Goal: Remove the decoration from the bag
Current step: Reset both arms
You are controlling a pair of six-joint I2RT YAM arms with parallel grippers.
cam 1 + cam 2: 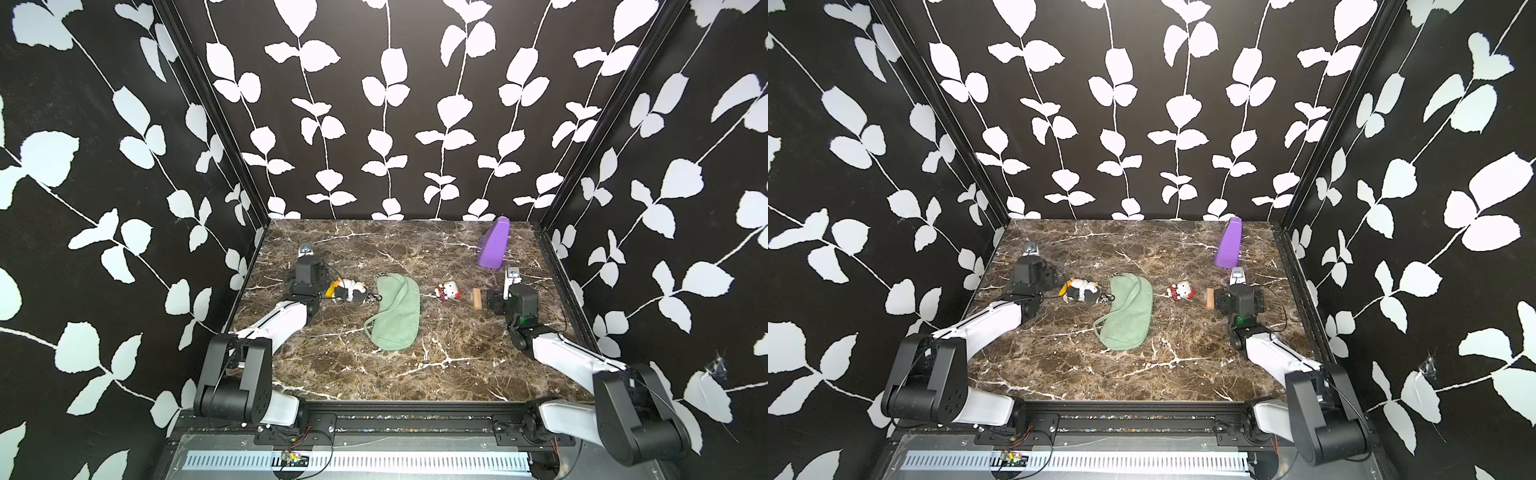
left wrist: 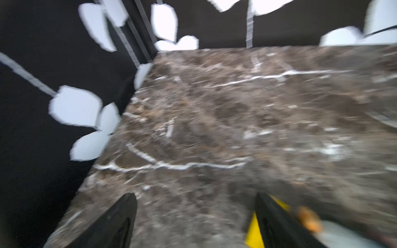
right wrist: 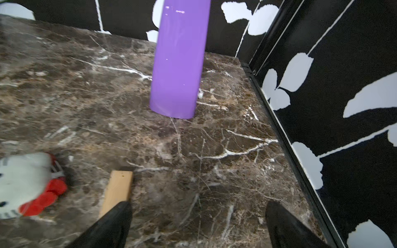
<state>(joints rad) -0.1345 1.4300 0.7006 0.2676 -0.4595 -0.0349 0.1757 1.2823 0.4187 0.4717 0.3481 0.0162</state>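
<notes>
Top views: bag (image 1: 395, 309) lies flat on the marble table (image 1: 353, 374), roughly centre, long axis running near to far. The black-and-white plush charm (image 1: 348, 289) sits just left of the bag's far end. Its clip is right at the bag's edge; can't tell if it's hooked or loose. The left arm (image 1: 286, 318) comes in from the near-left corner, with its wrist just left of that charm and close to the left wall (image 1: 124, 208). A white-and-red plush charm (image 1: 448, 291) lies right of the bag, apart from it. A wood block (image 1: 477, 298) sits between that charm and the wrist of the right arm (image 1: 557, 349). A purple wedge (image 1: 493, 245) stands upright near the far-right corner, behind that wrist. Neither arm touches the bag. There is bare marble from the bag to the near edge, and across the far centre. Both top views show the same layout.

Left wrist view is blurred. The left gripper (image 2: 195, 195) has its fingers spread with bare marble and a bit of yellow plush between them, holding nothing. Yellow, orange and white bits of the black-and-white plush charm sit just outside one finger. Ahead, the table is bare up to its far corner.

Right wrist view: the right gripper (image 3: 198, 204) has its fingers wide apart with nothing between them. The end of the wood block is at one fingertip, outside the gap; contact can't be told. The white-and-red plush charm lies left of the block. The purple wedge stands straight ahead, with bare marble between it and the fingers. A black edge rail (image 3: 290, 150) runs near the other finger, with the patterned wall (image 3: 354, 107) right behind it.
</notes>
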